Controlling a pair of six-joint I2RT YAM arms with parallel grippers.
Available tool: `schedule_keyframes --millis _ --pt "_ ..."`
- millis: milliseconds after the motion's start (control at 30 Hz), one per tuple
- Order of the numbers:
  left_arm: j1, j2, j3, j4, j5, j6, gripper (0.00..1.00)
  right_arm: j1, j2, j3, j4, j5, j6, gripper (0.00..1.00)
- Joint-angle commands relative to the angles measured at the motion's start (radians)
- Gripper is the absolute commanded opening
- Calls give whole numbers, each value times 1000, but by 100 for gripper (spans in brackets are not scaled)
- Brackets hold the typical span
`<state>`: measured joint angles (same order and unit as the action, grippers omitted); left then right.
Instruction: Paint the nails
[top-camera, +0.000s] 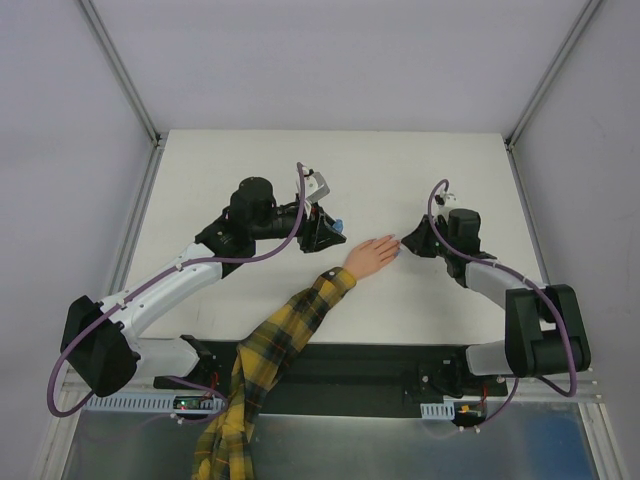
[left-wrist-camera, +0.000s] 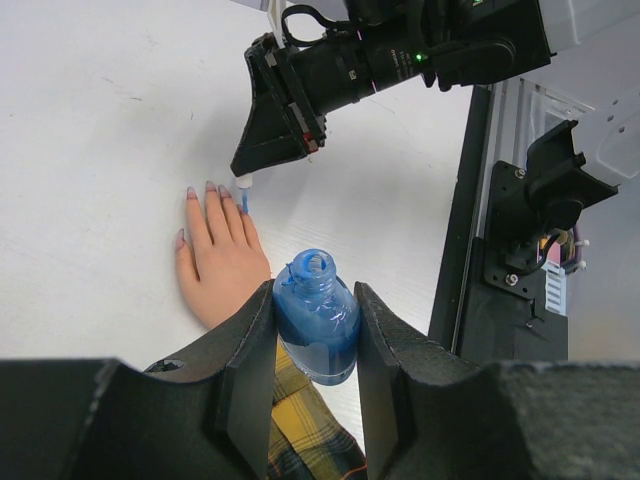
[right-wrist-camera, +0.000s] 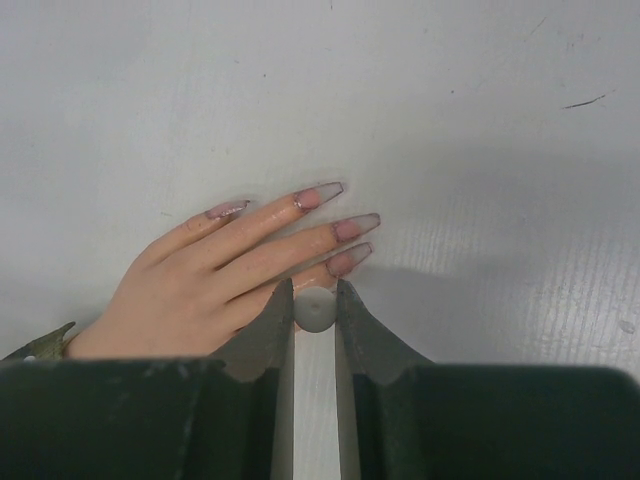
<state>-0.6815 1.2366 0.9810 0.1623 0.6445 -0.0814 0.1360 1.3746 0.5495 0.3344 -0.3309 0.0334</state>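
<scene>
The fingers (right-wrist-camera: 272, 335) of the right gripper (right-wrist-camera: 314, 288) are clamped on the white brush cap (right-wrist-camera: 314, 312), and the bristles (left-wrist-camera: 243, 200) are held at the nails (right-wrist-camera: 350, 228) of the peach hand (right-wrist-camera: 200, 290), laid flat on the counter (right-wrist-camera: 480, 120). Strokes are best drawn lightly from base to tip, with skin avoided. The open polish bottle (left-wrist-camera: 315, 330) is gripped between the fingers (left-wrist-camera: 250, 370) of the left gripper (left-wrist-camera: 314, 298), near the hand.

Bright, even, diffuse light. A soft shadow lies on the table (right-wrist-camera: 480, 120) beside the hand (right-wrist-camera: 200, 280); the right claw (right-wrist-camera: 314, 295) looks blurred.
</scene>
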Motion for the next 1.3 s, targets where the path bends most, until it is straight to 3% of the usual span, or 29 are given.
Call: schedule_keyframes --millis 0,1267 --pt "-9 -23 1 65 20 5 0 -3 17 33 60 -25 -3 0" --pt "-9 -20 1 65 24 3 0 -3 67 66 63 -8 13 0"
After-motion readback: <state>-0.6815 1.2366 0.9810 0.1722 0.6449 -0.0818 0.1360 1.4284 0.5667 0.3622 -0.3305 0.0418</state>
